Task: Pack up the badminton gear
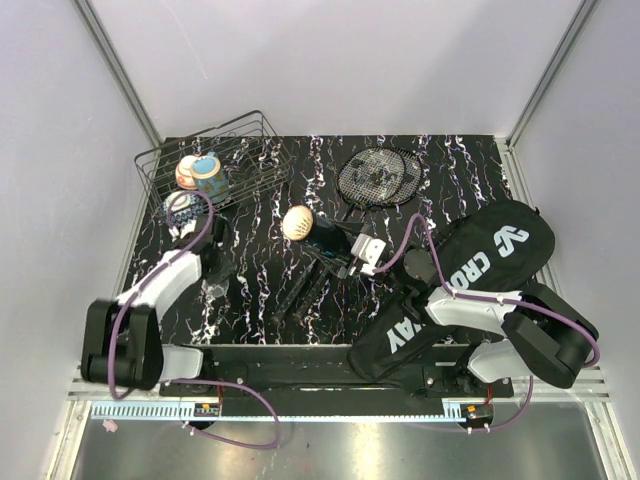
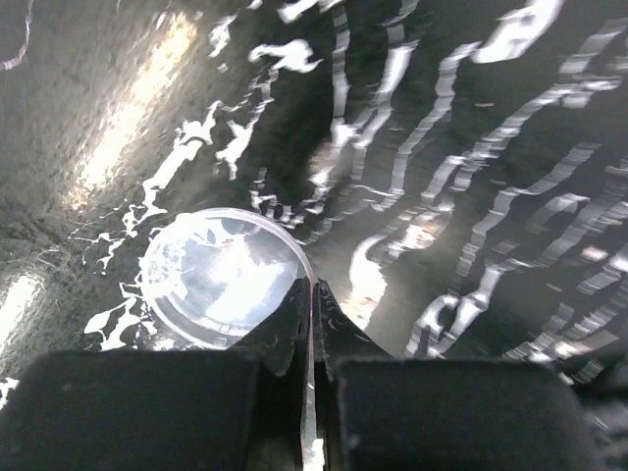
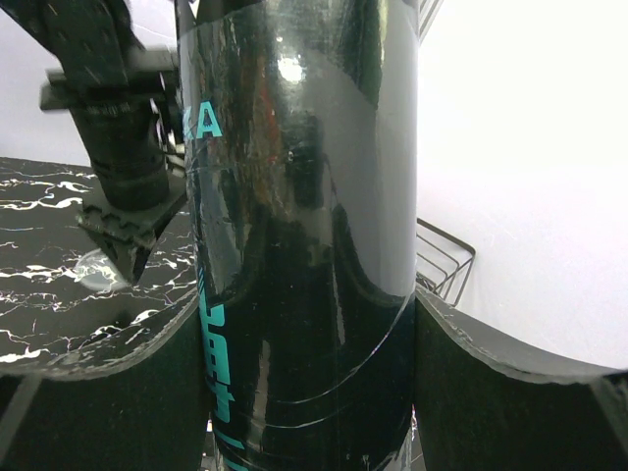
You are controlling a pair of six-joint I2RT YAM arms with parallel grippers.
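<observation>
My right gripper (image 1: 352,256) is shut on the long black tube (image 1: 328,240), held tilted above the table; its pale round end (image 1: 297,222) faces left. In the right wrist view the glossy tube (image 3: 304,245) fills the gap between the fingers (image 3: 491,392). My left gripper (image 1: 214,282) points down at the table, shut on the rim of a clear round lid (image 2: 221,280). Two black rackets lie with their heads (image 1: 378,176) at the back and their handles (image 1: 305,290) under the tube. The black CROSSWAY bag (image 1: 470,275) lies at the right. No loose shuttlecocks show.
A black wire basket (image 1: 215,160) stands at the back left with patterned bowls (image 1: 200,172) in it; another bowl (image 1: 182,207) sits inside it at the front left. The left gripper (image 3: 123,177) and the lid also show in the right wrist view.
</observation>
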